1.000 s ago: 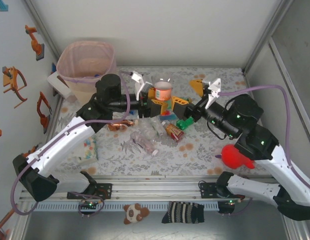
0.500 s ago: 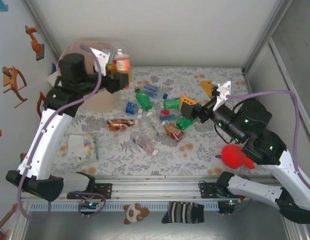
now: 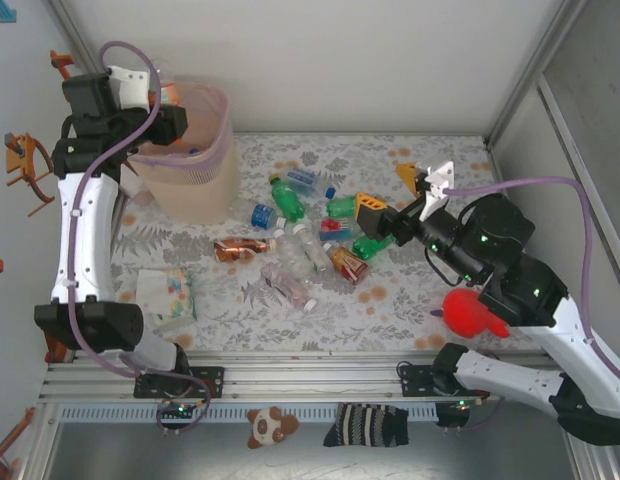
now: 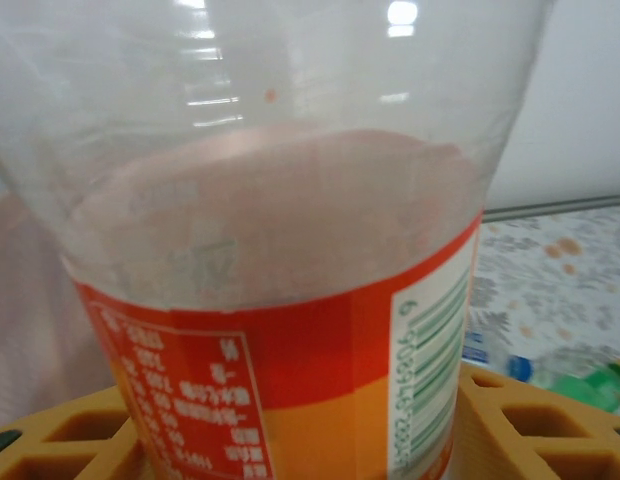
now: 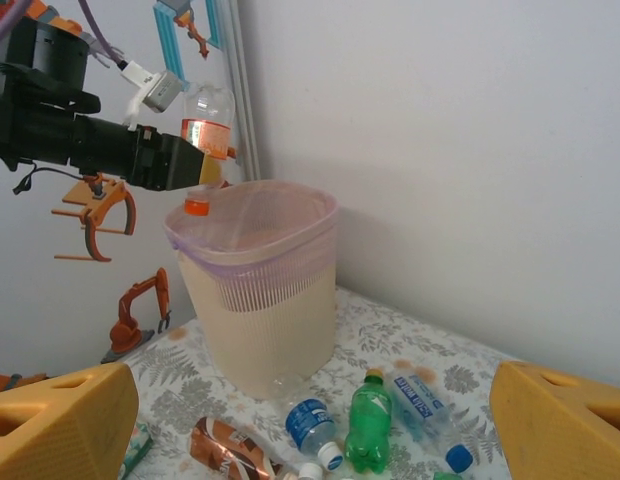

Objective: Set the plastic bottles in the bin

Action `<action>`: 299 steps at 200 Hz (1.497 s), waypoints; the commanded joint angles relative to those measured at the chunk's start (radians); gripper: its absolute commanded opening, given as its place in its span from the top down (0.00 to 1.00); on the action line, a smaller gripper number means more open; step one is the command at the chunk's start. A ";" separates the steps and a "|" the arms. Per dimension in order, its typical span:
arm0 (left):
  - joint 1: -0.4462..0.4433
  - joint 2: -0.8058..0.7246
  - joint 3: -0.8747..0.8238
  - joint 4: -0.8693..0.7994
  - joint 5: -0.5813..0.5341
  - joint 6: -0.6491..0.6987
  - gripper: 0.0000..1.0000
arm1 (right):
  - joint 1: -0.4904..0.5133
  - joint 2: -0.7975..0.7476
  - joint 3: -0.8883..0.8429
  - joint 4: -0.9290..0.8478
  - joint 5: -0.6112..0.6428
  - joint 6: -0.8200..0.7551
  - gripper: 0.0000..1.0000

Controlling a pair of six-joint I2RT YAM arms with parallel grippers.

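Observation:
My left gripper [image 3: 168,112] is raised over the back-left rim of the pink bin [image 3: 222,140] and is shut on a clear plastic bottle with an orange-red label [image 4: 290,330]. In the right wrist view that bottle [image 5: 206,130] hangs upside down, its orange cap just above the bin [image 5: 260,300]. Several more bottles lie on the table: a green one [image 3: 287,197], a blue-labelled one [image 3: 262,215], a copper one [image 3: 240,248] and a clear one [image 3: 290,285]. My right gripper [image 3: 390,195] hovers open over the right side of the pile, holding nothing.
A red plush toy [image 3: 473,312] lies under my right arm. A white box with coloured dots [image 3: 168,295] sits front left. A small white container [image 3: 125,175] stands left of the bin. The enclosure's walls close in the back and both sides.
My left arm has carried the orange-labelled bottle from the middle of the table up and left to above the bin. The right gripper has hardly moved.

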 commanded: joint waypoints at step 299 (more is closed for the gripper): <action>0.032 0.593 0.445 -0.403 -0.218 0.152 0.21 | -0.002 -0.028 -0.052 0.003 0.052 -0.001 0.10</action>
